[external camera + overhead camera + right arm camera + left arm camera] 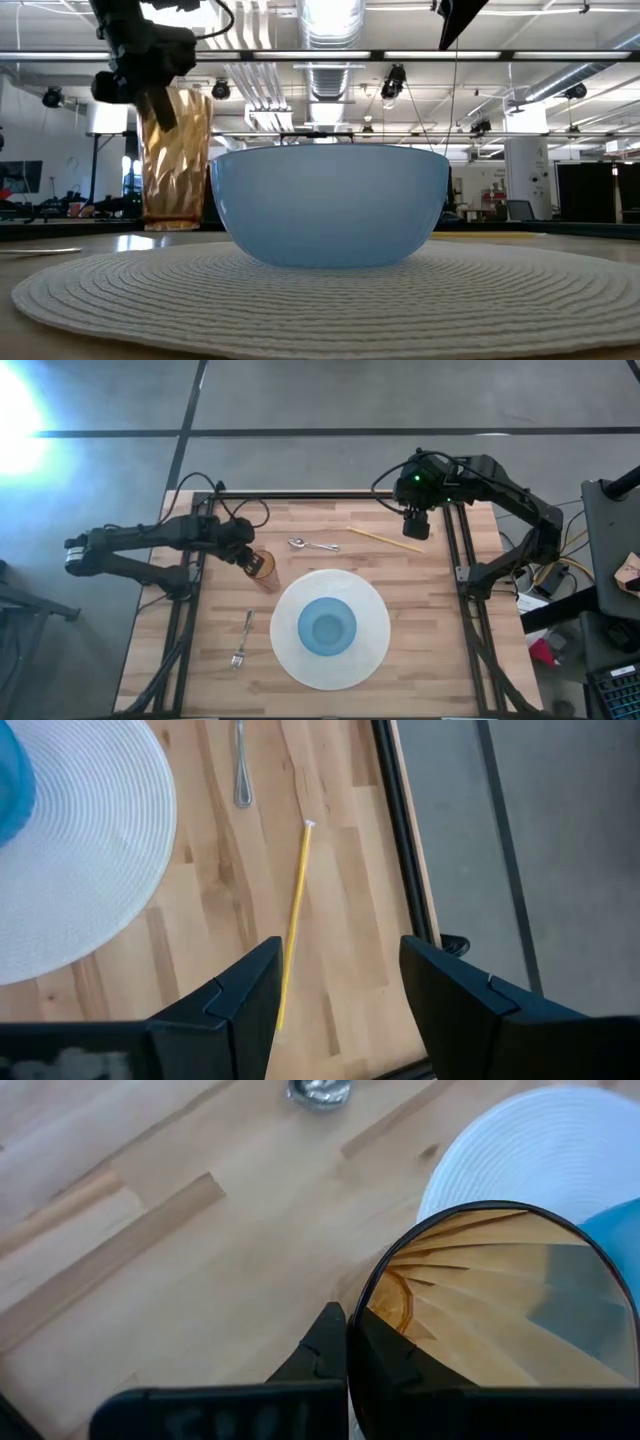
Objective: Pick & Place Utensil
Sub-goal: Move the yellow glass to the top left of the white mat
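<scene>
We see three utensils lying flat on the wooden bench (420,620). A silver fork (241,641) lies left of the white round placemat (372,660), its tines toward the near edge. A silver spoon (311,545) lies beyond the placemat, bowl end pointing left, handle right. Just right of it, a thin yellow stick (384,539), perhaps a chopstick, lies slanted, one end white-tipped. The three utensils lie apart from one another.
</scene>
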`<action>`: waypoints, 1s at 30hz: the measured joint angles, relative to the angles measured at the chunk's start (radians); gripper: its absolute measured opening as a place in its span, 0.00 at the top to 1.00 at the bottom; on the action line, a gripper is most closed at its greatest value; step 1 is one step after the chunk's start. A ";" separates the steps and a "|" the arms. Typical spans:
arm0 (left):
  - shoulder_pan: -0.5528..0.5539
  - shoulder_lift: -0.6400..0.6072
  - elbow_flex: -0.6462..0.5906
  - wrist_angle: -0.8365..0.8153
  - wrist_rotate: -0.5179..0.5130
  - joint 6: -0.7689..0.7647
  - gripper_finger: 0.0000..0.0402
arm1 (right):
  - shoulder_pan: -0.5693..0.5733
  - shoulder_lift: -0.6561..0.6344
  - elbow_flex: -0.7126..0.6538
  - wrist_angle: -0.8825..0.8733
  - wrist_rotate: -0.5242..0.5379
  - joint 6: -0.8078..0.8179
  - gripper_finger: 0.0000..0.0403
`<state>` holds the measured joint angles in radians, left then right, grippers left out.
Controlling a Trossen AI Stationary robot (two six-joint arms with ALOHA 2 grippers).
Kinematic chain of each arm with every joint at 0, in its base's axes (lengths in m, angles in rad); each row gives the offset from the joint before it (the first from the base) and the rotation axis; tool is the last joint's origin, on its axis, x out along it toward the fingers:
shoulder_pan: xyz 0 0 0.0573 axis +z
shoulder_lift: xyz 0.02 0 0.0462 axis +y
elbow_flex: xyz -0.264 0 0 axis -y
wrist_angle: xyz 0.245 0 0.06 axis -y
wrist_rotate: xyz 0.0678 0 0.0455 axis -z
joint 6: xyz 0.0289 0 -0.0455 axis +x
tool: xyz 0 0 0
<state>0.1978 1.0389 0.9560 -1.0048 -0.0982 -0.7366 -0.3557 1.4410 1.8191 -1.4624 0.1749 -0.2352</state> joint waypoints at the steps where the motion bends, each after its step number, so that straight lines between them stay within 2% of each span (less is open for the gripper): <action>1: 0.000 0.001 -0.014 0.015 0.000 0.000 1.00 | 0.000 0.000 0.000 0.000 0.000 0.000 0.51; 8: -0.001 0.025 -0.017 0.064 0.000 0.038 1.00 | 0.000 -0.002 0.020 0.002 0.000 -0.007 0.51; 14: -0.001 0.027 0.016 0.044 -0.012 0.087 1.00 | 0.000 -0.002 0.035 0.003 0.000 -0.007 0.51; 30: -0.003 0.074 0.006 0.012 -0.019 0.137 1.00 | 0.000 -0.002 0.037 0.008 0.001 -0.007 0.51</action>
<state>0.1944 1.1129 0.9623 -0.9928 -0.1173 -0.5994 -0.3557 1.4395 1.8557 -1.4548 0.1757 -0.2424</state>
